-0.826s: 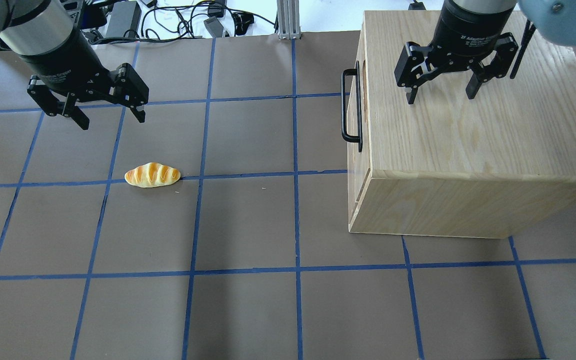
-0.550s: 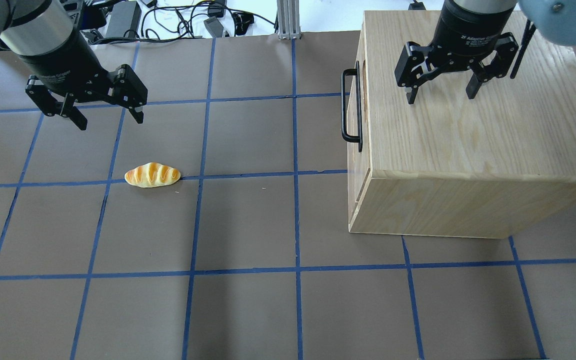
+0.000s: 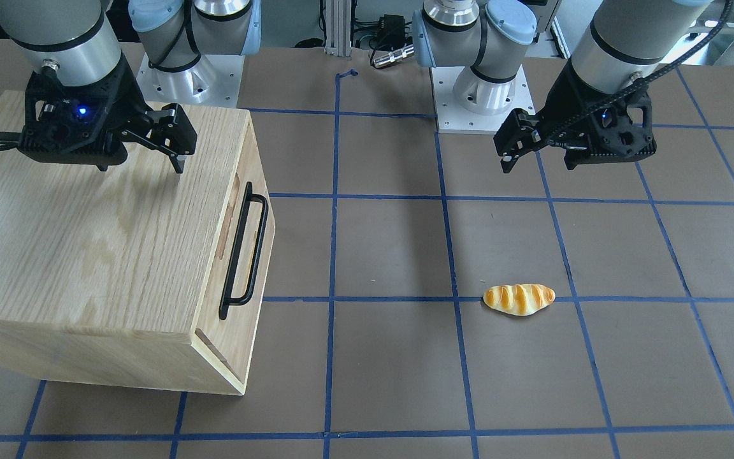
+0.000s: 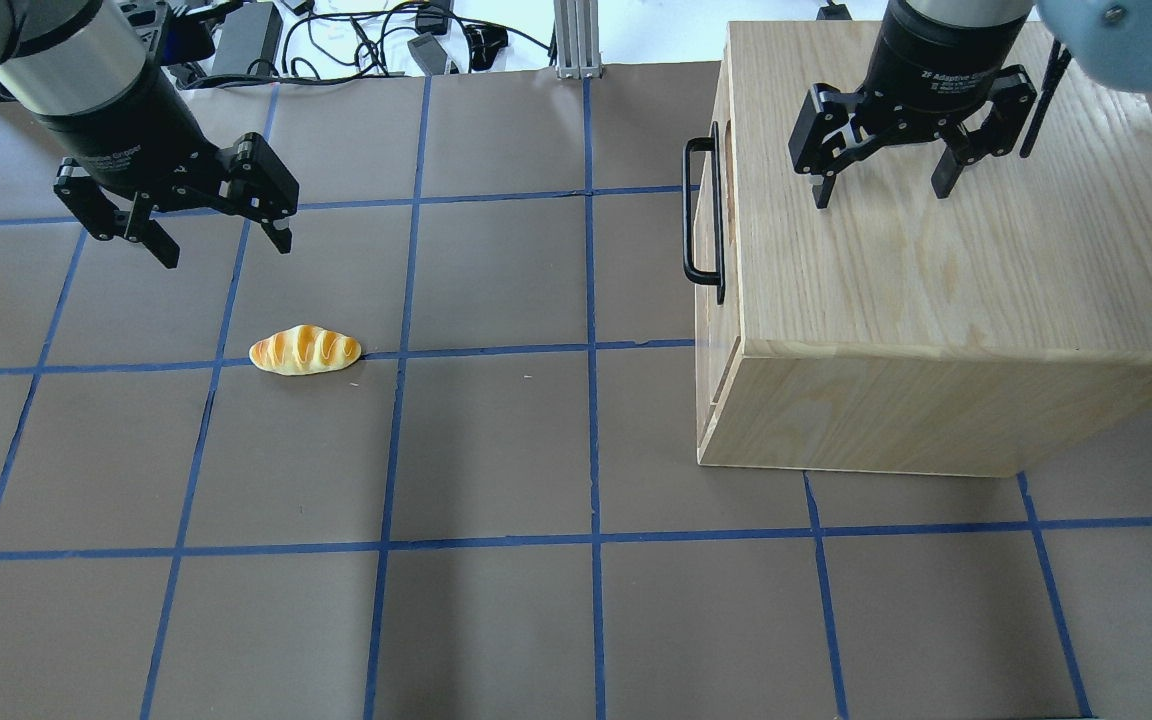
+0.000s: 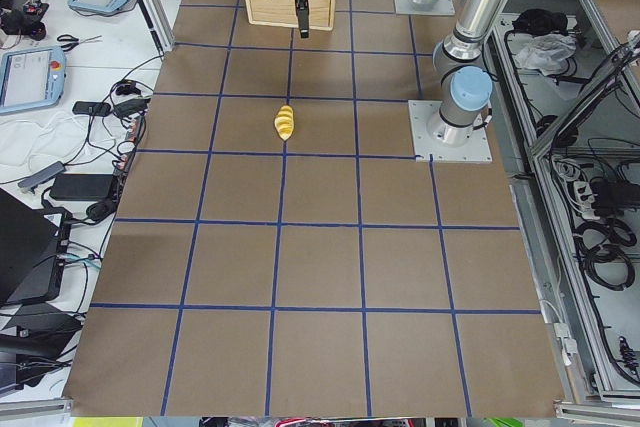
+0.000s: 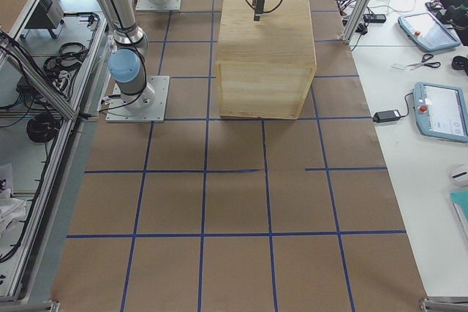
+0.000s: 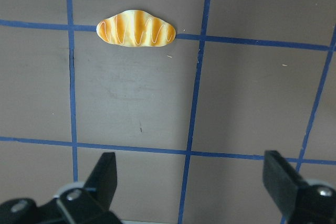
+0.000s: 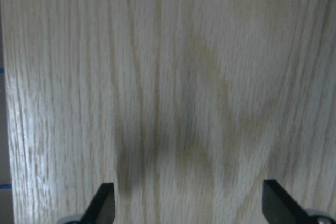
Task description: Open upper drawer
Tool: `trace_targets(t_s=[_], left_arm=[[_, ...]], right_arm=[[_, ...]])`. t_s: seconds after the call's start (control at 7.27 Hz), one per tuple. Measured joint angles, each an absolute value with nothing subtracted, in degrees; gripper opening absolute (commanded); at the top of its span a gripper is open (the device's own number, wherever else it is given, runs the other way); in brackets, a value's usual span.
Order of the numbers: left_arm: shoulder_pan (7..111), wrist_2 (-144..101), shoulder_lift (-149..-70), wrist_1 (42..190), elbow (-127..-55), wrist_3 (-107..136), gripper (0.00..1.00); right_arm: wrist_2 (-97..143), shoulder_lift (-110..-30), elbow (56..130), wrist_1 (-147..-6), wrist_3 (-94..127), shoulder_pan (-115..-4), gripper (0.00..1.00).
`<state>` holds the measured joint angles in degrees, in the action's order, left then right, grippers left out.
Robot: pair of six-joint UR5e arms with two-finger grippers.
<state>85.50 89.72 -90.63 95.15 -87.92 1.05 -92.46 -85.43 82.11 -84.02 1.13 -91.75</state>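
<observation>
**Inspector:** Location of the task item?

**Assessor:** The upper drawer (image 4: 708, 215) sits closed in the oak cabinet (image 4: 936, 260), its front flush with the body. In the overhead view that is about 2 o'clock on the table (image 4: 496, 450). Its black bar handle (image 4: 688, 212) faces 9 o'clock, toward the middle of the table.

**Inspector:** Why that orientation?

**Assessor:** My judgement is that the front is turned to the free side. That gives the drawer room to slide out and lets an arm reach the bar.

**Inspector:** Condition of the grippers?

**Assessor:** The right gripper (image 4: 881, 195) hangs above the cabinet top with its fingers spread wide, holding nothing. Its wrist view shows only wood grain between the tips. The left gripper (image 4: 226, 252) hangs over the table at 10 o'clock, fingers likewise apart and empty. A bread roll (image 4: 304, 350) lies at roughly 5 o'clock from it, untouched.

**Inspector:** Drawer relative to each?

**Assessor:** From the right gripper the handle lies near, at 9 o'clock, but past the cabinet's edge and lower, on the front face. From the left gripper it is at 3 o'clock, well apart, with nothing between. Neither gripper touches the drawer.

**Inspector:** Assessment?

**Assessor:** The pull is not yet started. The right gripper is the nearer, and I read its place over the top as a staging pose. Bracing the cabinet cannot be ruled out.
</observation>
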Motion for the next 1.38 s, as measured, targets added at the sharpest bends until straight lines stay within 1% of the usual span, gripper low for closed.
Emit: trace_targets(t_s=[0.69,0.96,1.38], left_arm=[[83.08,89.34,-90.72,95.45,-88.21,0.98,1.00],[83.11,89.32,-91.99,95.04,-88.28,1.79,1.00],[88.58,88.93,-93.56,88.82,-87.96,8.02,1.00]], right_arm=[[-92.46,-85.43,82.09,-84.02,1.09,-91.76,1.00],[-92.46,-85.43,82.09,-84.02,1.08,-91.75,1.00],[-92.46,-85.43,82.09,-84.02,1.08,-91.71,1.00]])
